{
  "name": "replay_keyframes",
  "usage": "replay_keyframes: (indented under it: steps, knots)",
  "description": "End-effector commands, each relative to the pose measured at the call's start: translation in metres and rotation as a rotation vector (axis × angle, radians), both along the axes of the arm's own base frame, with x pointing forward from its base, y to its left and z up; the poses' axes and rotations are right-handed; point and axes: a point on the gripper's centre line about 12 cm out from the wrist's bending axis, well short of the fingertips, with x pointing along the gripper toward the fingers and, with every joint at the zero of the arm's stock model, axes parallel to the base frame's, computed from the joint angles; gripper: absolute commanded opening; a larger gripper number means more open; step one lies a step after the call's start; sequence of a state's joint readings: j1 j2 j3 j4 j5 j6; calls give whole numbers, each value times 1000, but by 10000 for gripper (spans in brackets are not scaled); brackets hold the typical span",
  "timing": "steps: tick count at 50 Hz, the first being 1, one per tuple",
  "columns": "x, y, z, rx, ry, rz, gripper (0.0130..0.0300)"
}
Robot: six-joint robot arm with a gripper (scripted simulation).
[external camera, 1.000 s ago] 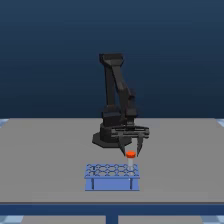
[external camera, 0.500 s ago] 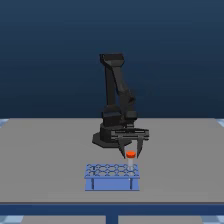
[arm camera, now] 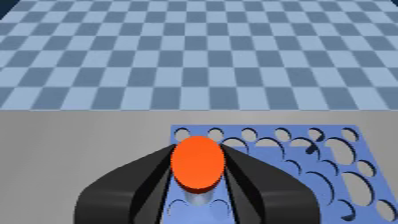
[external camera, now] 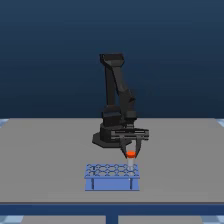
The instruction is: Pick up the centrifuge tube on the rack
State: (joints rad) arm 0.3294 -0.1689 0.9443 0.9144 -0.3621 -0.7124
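Black two-fingered gripper (external camera: 131, 150) on the black six-joint arm (external camera: 118, 100) hangs over the rack's right end in the exterior view, fingers (arm camera: 129, 192) closed narrowly on the orange-red cap. Low light-blue rectangular rack (external camera: 111, 177) with gridded round holes sits on the grey table (external camera: 45, 160), nearer than the arm's base. Small translucent orange-capped centrifuge tube (arm camera: 197, 163), still standing in one of the holes, looks light, rigid, smooth and likely slippery; grasping just beneath the cap seems safest.

One centrifuge tube (external camera: 131, 155), one rack (external camera: 112, 177), one hand (external camera: 131, 151), one table (external camera: 45, 160).
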Motion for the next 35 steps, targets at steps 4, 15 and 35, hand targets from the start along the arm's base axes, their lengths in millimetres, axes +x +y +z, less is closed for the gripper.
replay_keyframes:
  steps: [4, 15, 35]
  knots:
    - [0, 0, 0, 0, 0, 0, 130]
    - [0, 0, 2, 0, 0, 0, 130]
    - [0, 0, 15, 0, 0, 0, 130]
